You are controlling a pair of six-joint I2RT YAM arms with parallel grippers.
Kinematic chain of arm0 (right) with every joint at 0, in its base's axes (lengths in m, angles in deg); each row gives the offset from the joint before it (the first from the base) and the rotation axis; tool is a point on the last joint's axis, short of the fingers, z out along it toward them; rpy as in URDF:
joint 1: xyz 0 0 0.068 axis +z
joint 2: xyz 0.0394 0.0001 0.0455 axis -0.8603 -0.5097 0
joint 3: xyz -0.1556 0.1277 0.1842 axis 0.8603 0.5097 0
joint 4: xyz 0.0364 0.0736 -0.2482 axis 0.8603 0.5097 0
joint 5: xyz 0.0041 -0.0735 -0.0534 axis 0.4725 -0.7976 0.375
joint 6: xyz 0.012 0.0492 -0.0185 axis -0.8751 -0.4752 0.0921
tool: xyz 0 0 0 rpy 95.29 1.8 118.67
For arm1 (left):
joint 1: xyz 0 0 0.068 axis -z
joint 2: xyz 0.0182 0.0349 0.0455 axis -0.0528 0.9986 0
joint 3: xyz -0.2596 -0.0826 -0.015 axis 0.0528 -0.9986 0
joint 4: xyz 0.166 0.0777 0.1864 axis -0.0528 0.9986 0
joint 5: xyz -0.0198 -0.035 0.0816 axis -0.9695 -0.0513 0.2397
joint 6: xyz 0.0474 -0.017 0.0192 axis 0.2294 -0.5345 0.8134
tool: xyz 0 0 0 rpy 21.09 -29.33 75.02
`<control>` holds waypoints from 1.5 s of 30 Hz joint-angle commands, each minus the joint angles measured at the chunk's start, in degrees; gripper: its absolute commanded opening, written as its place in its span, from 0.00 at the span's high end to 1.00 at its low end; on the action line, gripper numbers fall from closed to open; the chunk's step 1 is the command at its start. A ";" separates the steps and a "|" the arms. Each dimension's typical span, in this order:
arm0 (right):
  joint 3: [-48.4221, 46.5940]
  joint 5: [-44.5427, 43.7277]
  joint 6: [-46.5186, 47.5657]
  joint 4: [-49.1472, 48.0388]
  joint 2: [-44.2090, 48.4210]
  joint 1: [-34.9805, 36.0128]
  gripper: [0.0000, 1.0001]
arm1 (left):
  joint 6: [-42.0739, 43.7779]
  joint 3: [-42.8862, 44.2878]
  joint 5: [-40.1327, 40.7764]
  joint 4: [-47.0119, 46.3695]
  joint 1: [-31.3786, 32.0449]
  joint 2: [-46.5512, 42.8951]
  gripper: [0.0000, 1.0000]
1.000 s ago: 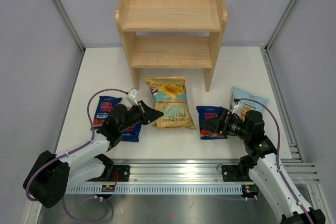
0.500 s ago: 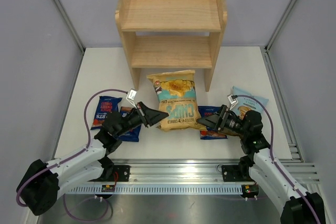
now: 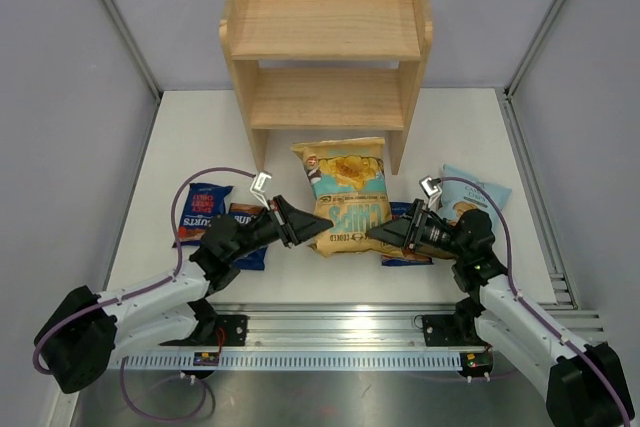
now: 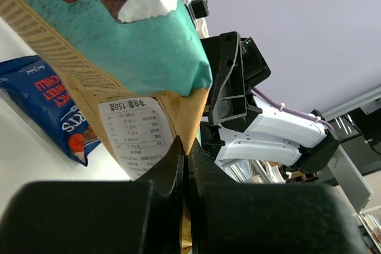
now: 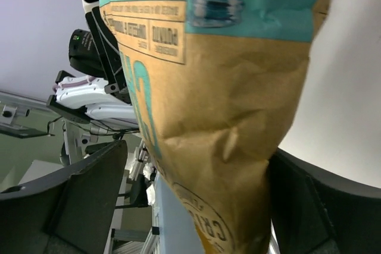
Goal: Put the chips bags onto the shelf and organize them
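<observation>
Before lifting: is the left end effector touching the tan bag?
Touching. Left wrist view shows the left end effector shut on the tan bag.

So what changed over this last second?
The big tan bag moved right and up. The left gripper, now shut on its near left corner, moved with it; the right gripper moved in around its near right corner. The small blue bags, the light-blue bag and the shelf stayed put.

White shells and black joints make up the left arm [image 3: 150, 292] and right arm [image 3: 525, 312]. The left gripper [image 3: 318, 224] and right gripper [image 3: 378, 234] are black wedges. A purple cable [image 3: 205, 171] loops at each arm's 12 o'clock.
</observation>
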 commanded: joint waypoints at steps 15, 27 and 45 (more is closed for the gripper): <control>-10.41 -9.51 11.14 8.72 6.43 1.57 0.78 | 17.04 12.15 18.88 35.30 1.85 -16.48 0.60; -27.46 -7.67 18.09 11.45 -12.10 1.57 0.80 | 22.94 30.41 40.25 80.59 1.85 -28.09 0.01; -60.41 -15.67 19.59 11.79 -48.67 7.11 0.77 | 30.32 39.68 48.96 102.33 1.93 -35.21 0.01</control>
